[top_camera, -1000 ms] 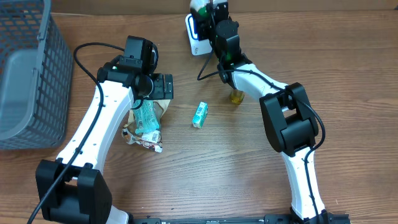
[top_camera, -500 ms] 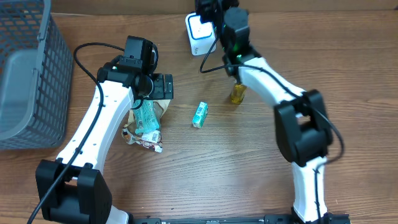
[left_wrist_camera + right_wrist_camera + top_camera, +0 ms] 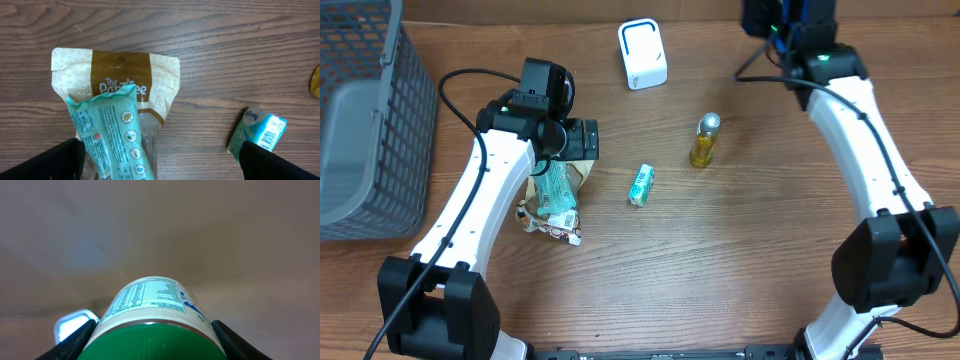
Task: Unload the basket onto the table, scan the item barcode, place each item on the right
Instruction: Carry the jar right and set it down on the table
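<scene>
Our right tool (image 3: 152,342), partway open, clamps a white labelled can with a green lid (image 3: 150,297); our left tool (image 3: 162,162) gapes wide, empty, over a teal packet (image 3: 112,135).

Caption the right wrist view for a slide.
Right pincer grips a green-lidded jar, label toward the camera, lit scanner at lower left.

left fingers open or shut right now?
Open. In the left wrist view the left fingers sit at opposite bottom corners, wide apart, not closed on the teal packet between them.
</scene>
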Controlling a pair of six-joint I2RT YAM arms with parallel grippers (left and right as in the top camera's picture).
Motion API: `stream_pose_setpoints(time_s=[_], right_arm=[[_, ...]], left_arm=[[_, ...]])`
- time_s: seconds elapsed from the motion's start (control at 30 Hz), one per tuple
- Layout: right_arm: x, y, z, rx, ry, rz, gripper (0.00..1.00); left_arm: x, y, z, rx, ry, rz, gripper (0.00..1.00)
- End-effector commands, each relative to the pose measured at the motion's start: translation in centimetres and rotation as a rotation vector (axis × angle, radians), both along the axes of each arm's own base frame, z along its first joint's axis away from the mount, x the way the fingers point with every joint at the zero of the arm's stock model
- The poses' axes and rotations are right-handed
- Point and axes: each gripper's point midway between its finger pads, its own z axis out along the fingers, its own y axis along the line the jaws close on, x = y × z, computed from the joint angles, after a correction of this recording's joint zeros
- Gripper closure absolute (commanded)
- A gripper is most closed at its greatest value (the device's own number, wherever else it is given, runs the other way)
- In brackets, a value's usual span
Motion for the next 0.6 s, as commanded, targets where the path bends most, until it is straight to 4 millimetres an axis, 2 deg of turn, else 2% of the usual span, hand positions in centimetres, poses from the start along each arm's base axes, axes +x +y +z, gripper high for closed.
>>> stream_pose_setpoints(time_s=[0.0, 0.07, 0.17, 0.33, 0.53, 0.57], right_arm=[[-3.8, -4.8, -2.4, 0.048, 0.196, -0.138, 0.96], [-7.7, -7.9, -5.9, 0.035, 0.408, -0.203, 0.92], [-10.9, -9.9, -7.9, 0.034, 0.559, -0.25, 0.84], [-14.6, -12.3, -10.8, 0.046, 0.715, -0.311, 0.83], [-17.9, -13.8, -14.5, 0.062, 0.844, -0.356, 0.82], [-18.3, -14.0, -15.2, 0.064, 0.86, -0.362, 0.8]], left_arm=[[0.5, -0.4, 0.7, -0.003, -0.021, -0.022, 0.01], [0.5, -0.4, 0.7, -0.003, -0.022, -0.022, 0.0], [0.5, -0.4, 0.7, -0.003, -0.021, -0.022, 0.0], [0.5, -0.4, 0.7, -0.003, -0.022, -0.022, 0.0], [0.5, -0.4, 0.7, -0.003, -0.022, -0.022, 0.0], [0.5, -0.4, 0.7, -0.003, -0.021, -0.022, 0.0]])
